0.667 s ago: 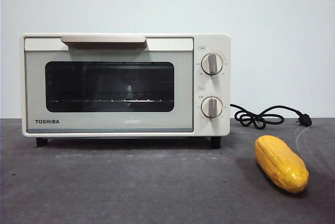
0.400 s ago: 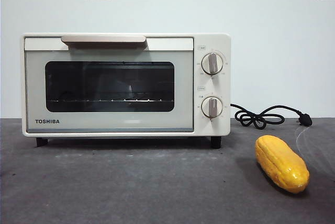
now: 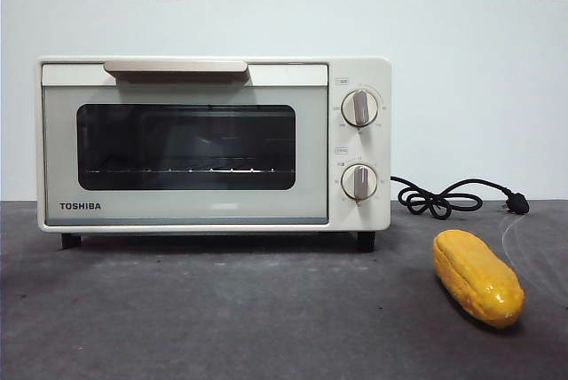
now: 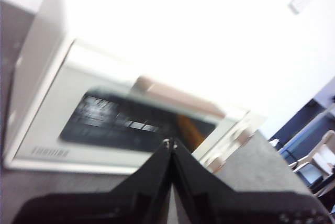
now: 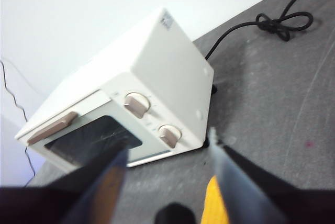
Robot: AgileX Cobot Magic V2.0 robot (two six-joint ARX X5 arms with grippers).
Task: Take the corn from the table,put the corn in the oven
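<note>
From the front, the oven point(image 3: 213, 145) sits on the dark desk point(image 3: 222, 318) with its door shut. The corn point(image 3: 477, 277) lies on the desk to the right of the oven, nearer than it and apart from it. A black cord point(image 3: 444, 198) curls on the desk behind the corn. In the left wrist view, the left pincer point(image 4: 170, 143) is closed, its tips pressed together, holding nothing, and the oven looks blurry past it. In the right wrist view, the right pincer point(image 5: 167, 153) is about half open, and a bit of the yellow corn shows between its jaws, below them.
</note>
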